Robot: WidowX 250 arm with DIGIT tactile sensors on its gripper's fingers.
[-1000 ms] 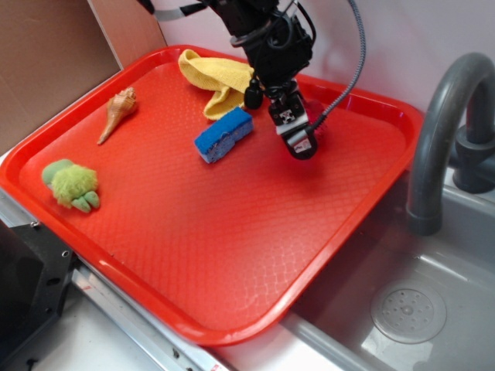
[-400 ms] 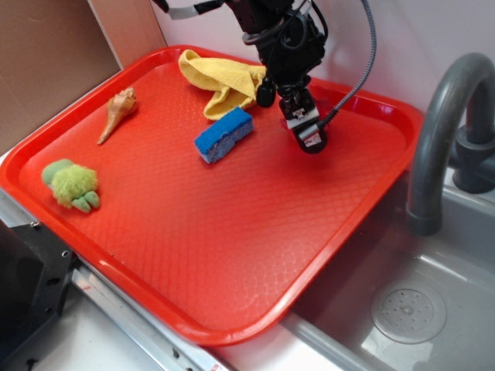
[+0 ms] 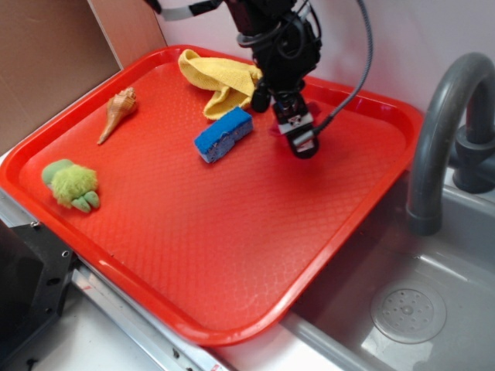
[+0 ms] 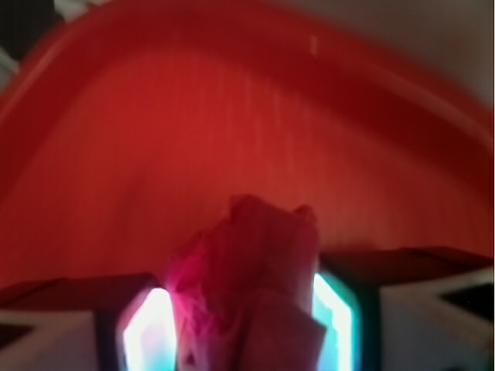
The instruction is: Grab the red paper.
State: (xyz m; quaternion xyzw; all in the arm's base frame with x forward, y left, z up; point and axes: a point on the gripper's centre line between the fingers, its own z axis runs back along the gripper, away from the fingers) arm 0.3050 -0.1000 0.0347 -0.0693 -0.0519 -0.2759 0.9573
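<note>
Flanking claw (image 3: 288, 131): blue sponge (image 3: 223, 134), yellow cloth (image 3: 217, 78)

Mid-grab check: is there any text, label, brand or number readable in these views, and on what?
None can be read.
Black-and-white patterned tag on the gripper: too small to read; it looks like a marker pattern, not words.
Red tray, blue sponge and red paper: no print visible; the wrist view is blurred.

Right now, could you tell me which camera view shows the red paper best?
The wrist view: the red paper fills the lower middle of the frame, a wrinkled crimson wad sitting between the gripper's two fingers, though the image is blurred. In the exterior view only a sliver of it peeks out beside the gripper, above the red tray.
</note>
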